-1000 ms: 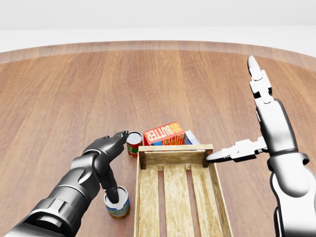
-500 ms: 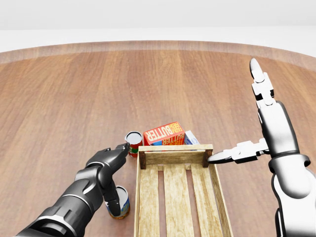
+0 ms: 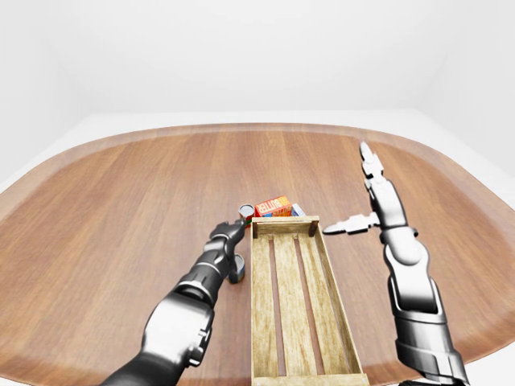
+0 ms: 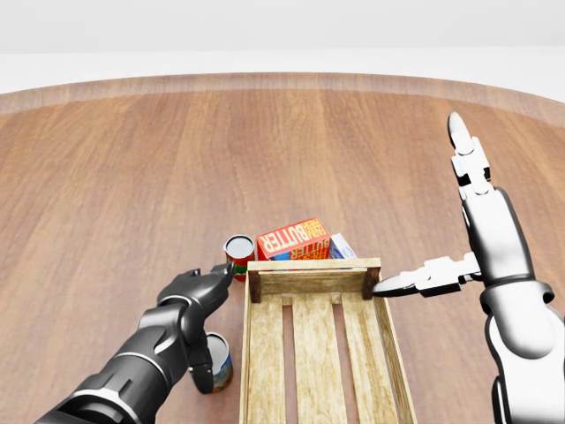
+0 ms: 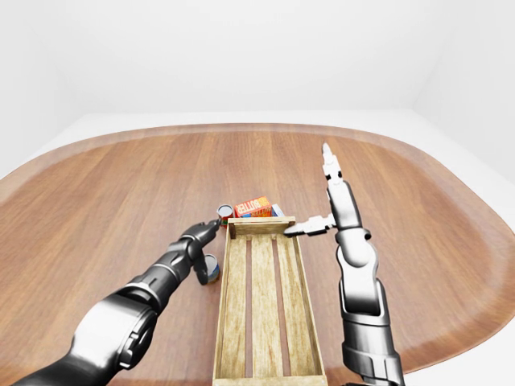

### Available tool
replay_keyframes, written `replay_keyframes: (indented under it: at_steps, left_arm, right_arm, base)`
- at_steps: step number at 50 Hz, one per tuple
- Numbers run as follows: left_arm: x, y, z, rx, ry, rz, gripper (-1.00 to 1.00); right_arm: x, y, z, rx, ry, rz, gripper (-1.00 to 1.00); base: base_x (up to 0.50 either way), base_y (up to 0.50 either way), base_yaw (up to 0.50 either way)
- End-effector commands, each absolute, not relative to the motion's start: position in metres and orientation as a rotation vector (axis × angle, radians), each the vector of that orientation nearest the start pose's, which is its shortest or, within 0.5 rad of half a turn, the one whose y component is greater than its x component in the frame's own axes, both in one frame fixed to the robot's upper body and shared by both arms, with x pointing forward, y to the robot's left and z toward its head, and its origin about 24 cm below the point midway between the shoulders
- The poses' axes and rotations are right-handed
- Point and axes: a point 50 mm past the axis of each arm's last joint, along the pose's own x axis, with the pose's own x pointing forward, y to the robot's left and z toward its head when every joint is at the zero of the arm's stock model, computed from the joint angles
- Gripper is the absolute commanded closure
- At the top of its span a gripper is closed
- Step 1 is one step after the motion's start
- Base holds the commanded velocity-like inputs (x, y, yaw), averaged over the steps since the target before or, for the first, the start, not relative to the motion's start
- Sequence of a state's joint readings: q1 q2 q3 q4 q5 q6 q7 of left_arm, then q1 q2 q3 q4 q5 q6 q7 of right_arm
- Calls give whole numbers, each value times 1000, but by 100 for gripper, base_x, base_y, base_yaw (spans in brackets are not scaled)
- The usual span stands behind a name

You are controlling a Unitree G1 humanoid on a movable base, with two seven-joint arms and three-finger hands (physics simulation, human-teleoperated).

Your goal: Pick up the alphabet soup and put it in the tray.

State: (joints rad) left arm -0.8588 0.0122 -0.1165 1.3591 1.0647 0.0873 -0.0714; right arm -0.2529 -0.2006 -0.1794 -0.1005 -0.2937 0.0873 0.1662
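A can with a blue and orange label (image 4: 219,362), likely the alphabet soup, stands left of the wooden tray (image 4: 313,274), partly hidden by my left hand. My left hand (image 4: 210,322) is open. Its thumb reaches down over the can and its fingers point toward a red can (image 4: 238,252) at the tray's top left corner. My right hand (image 4: 422,205) is open and empty to the right of the tray. One finger points up and its thumb is near the tray's top right corner. The tray is empty.
A red butter box (image 4: 293,238) and a blue-white box (image 4: 343,246) lie just above the tray's top rim. All stand on a round wooden table (image 3: 121,193), whose edge curves along the top of the eye views.
My left arm has drawn down toward the bottom of the head view, so the hand now covers more of the lower can. My right hand has sunk slightly. The cans have not moved.
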Motion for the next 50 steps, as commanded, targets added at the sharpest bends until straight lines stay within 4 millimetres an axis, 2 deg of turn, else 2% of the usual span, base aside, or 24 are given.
replay_keyframes:
  at_steps: [1,9,25,35,50]
  left_arm:
    - [347,105,-12,1314,491,-512,-100]
    - [343,105,-18,1328,499,-521,-100]
    - [332,90,-28,1268,507,-547,-100]
    - [338,90,-22,1275,498,-545,-100]
    - [335,92,-25,1275,509,-546,-100]
  right_arm:
    - [292,-204,130,-482,-213,-38,-98]
    - [292,-203,131,-481,-217,-36,-99]
    - [291,-202,130,-476,-216,-36,-99]
    - [289,-202,129,-474,-217,-36,-99]
    - [290,-203,129,-474,-213,-37,-99]
  base:
    - [0,0,0]
    - [0,0,0]
    - [0,0,0]
    - [0,0,0]
    - [0,0,0]
